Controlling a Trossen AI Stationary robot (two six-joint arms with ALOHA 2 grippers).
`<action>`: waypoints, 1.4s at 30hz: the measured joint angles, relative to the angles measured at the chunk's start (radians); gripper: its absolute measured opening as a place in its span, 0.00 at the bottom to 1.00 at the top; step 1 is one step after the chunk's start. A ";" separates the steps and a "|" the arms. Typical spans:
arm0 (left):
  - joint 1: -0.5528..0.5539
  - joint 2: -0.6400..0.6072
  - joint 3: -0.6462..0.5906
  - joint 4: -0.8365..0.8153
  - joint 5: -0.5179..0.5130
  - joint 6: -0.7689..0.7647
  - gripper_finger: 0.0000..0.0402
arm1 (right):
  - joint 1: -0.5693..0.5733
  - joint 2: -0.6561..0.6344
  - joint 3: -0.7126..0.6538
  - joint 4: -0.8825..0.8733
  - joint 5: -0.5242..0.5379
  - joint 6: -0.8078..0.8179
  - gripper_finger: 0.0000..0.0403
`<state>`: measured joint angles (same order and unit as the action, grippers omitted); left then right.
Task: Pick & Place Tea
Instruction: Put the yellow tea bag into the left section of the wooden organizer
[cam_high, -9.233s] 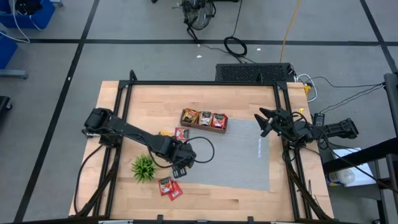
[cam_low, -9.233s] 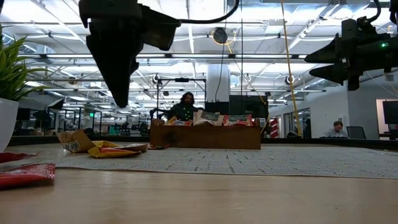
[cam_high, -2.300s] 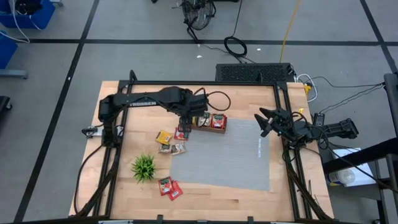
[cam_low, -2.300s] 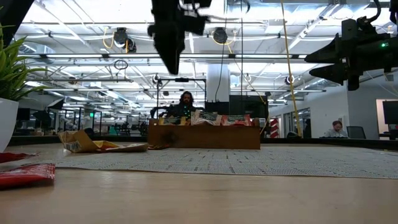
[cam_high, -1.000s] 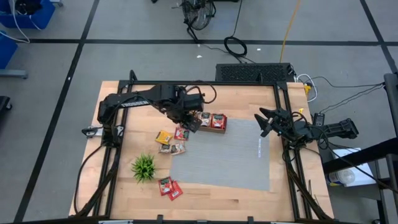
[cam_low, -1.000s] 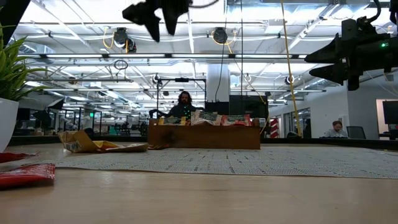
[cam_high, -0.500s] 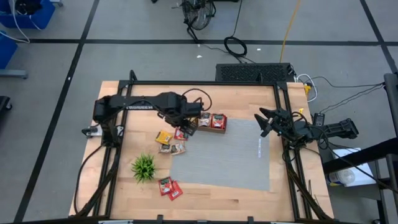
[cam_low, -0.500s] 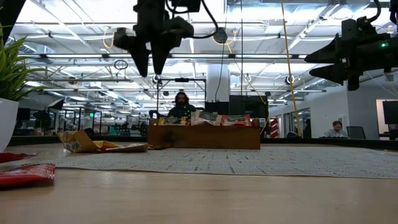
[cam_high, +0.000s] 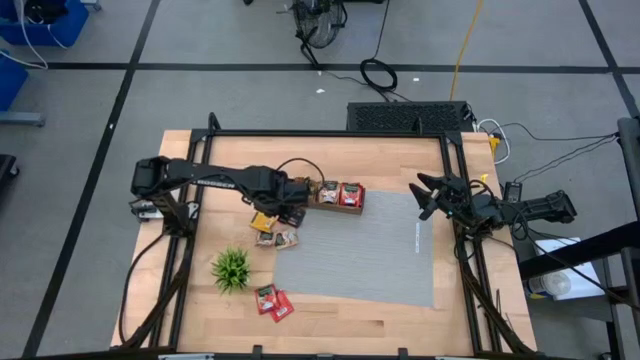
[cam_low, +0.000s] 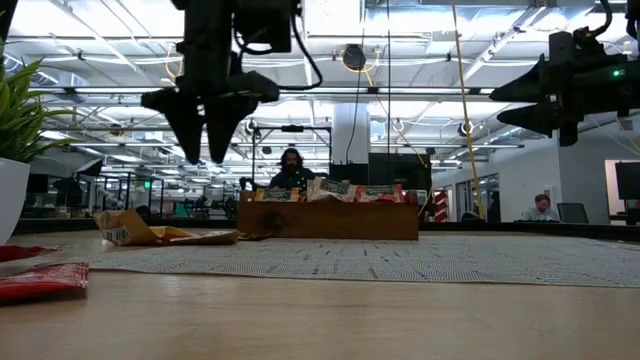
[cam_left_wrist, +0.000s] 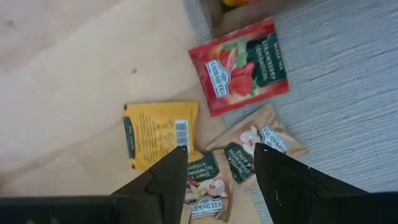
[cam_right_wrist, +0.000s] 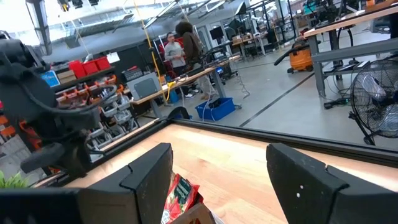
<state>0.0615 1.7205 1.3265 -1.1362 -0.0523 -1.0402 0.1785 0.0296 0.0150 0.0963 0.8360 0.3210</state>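
Jaws parted and empty, the left gripper hangs over the loose tea packets beside the wooden tray — light, flat, crinkly sachets, probably best pinched at a raised edge.

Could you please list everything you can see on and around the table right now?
Wooden tray: one, brown, back middle of the table, tea packets inside.
Loose tea packets: three or four, yellow, red and beige, beside the tray's left end.
Red packets: two, front edge.
Plant: one, green, front left.
Mat: one, grey, centre-right.
People: a few, in the room behind.
Left claw: open, empty, above the loose packets.
Right claw: open, empty, right edge.
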 joint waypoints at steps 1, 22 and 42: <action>-0.004 -0.003 -0.025 0.029 -0.001 -0.009 0.46 | 0.000 0.000 0.000 0.002 0.000 0.000 0.60; -0.051 0.006 -0.384 0.381 -0.063 -0.118 0.46 | 0.000 0.000 0.000 0.004 0.000 0.000 0.60; -0.055 0.007 -0.385 0.425 -0.045 -0.087 0.05 | 0.000 0.000 0.000 0.004 0.000 0.000 0.60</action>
<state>0.0063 1.7271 0.9420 -0.7116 -0.0971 -1.1272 0.1786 0.0296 0.0150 0.1005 0.8361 0.3210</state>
